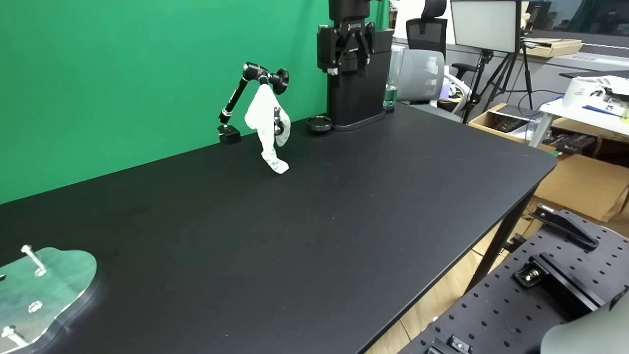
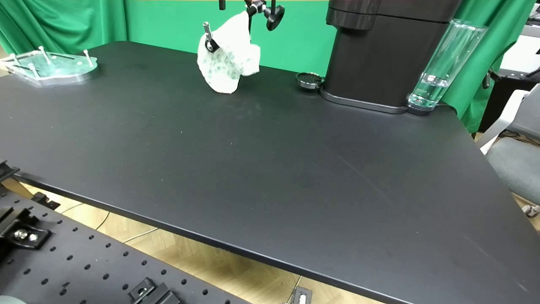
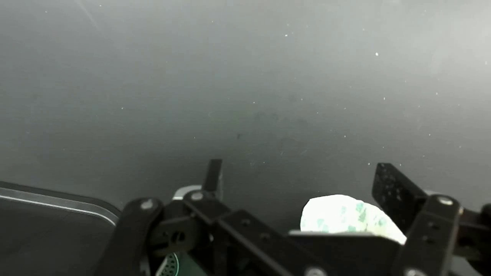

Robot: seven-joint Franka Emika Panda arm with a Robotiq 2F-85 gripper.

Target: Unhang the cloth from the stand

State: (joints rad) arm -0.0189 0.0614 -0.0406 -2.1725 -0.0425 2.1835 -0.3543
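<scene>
Cloth point(image 1: 260, 115), white, draped from the black jointed stand point(image 1: 236, 96), left of centre in the upper half of the frame in both exterior views; green-spotted in the wrist view, at lower right. Contact between its lower end and the table point(image 1: 354, 211): hard to tell. Gripper point(image 1: 348, 66) at upper right of centre in an exterior view, apart from the cloth, seen against a tall black machine point(image 1: 358, 96). Fingers point(image 3: 391, 188) spread wide apart in the wrist view. Shallow round dish point(image 1: 319, 124) just beside the machine's foot.

Black table point(image 1: 344, 221) before green backdrop point(image 1: 123, 73), pale floor point(image 2: 211, 261) below.
</scene>
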